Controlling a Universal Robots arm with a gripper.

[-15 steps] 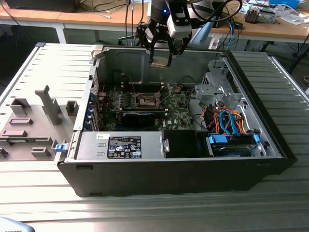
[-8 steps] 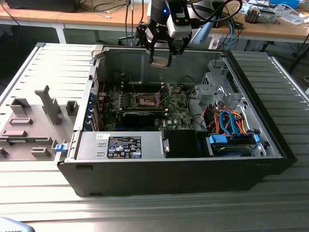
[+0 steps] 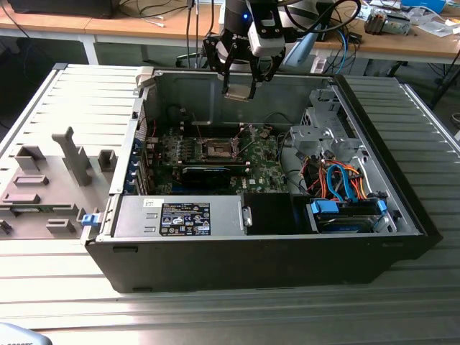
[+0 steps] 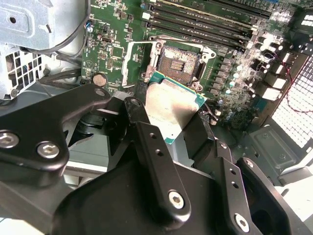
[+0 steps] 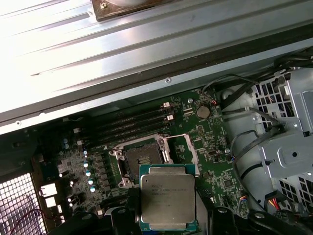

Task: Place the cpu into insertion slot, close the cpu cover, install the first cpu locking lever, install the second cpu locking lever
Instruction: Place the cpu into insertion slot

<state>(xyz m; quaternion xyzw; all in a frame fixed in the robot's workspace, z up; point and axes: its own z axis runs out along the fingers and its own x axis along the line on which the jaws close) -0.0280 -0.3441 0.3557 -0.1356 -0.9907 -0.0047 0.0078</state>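
Exterior view, taken from its left to its right: a grey panel [image 3: 43, 180] with moulded blocks lies flat beside the open computer case [image 3: 402, 208]. Inside the case, a silver box [image 3: 180, 215] with a dark label sits against the near wall, and the green board [image 3: 266, 169] lies behind it. The socket [image 3: 218, 149] sits on that board with its dark centre bare. The claw [image 3: 239, 93] hangs high over the far side of the case, well apart from the socket, and is clamped on the chip [image 3: 239, 90], which is up in the air. Further toward the exterior view's right stand a metal drive cage [image 3: 323, 133] and a bundle of orange and blue cables [image 3: 345, 180].

In the second wrist view the black fingers [image 4: 146, 132] press on opposite edges of the chip [image 4: 171, 105], whose grey metal top faces the camera. The socket [image 4: 180, 61] beyond it holds nothing. A thin silvery frame, the cover [image 4: 127, 63], is swung off the socket and sits just beside it.

In the first wrist view the chip [image 5: 167, 200] is held level over the board, with the bare socket [image 5: 143, 156] near it and the long black memory slots [image 5: 132, 125] past that.
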